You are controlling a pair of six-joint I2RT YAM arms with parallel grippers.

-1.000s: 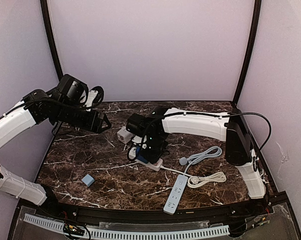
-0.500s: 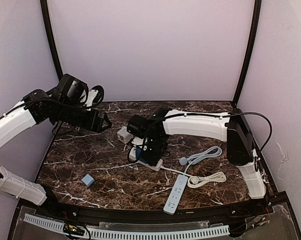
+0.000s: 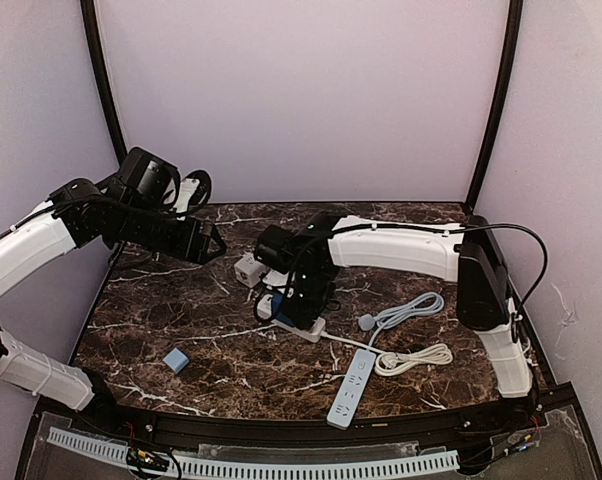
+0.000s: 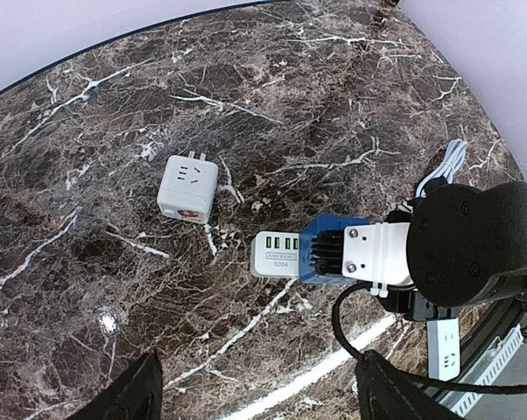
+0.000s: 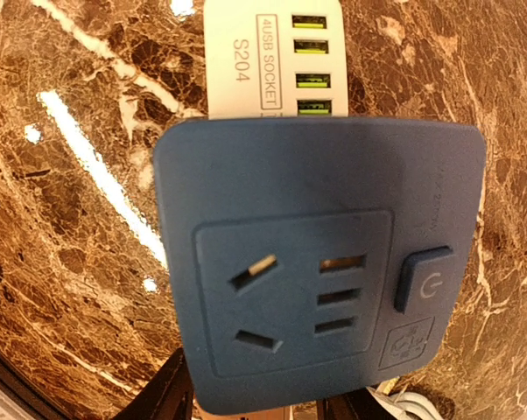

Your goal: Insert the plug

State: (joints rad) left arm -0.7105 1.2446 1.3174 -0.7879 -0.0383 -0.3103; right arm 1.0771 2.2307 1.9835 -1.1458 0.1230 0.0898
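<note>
My right gripper (image 5: 263, 404) is part open at a blue socket adapter (image 5: 320, 262), which fills the right wrist view face-on. The adapter is against the end of a white USB socket strip (image 5: 272, 57) marked S204 that lies on the marble table. In the top view the right gripper (image 3: 289, 300) is low over that strip (image 3: 299, 324) at mid table. The left wrist view shows the blue adapter (image 4: 332, 250) over the strip (image 4: 277, 255). My left gripper (image 4: 263, 395) is open and empty, high above the table's left side (image 3: 213, 245).
A white cube adapter (image 3: 247, 268) lies just behind the strip and shows in the left wrist view (image 4: 187, 188). A small light-blue block (image 3: 175, 360) lies front left. A second white power strip (image 3: 349, 388), coiled white cord (image 3: 416, 357) and grey plug (image 3: 366, 322) lie front right.
The right gripper has shifted very slightly over the white strip with the blue adapter. The left arm has edged a little to the right.
</note>
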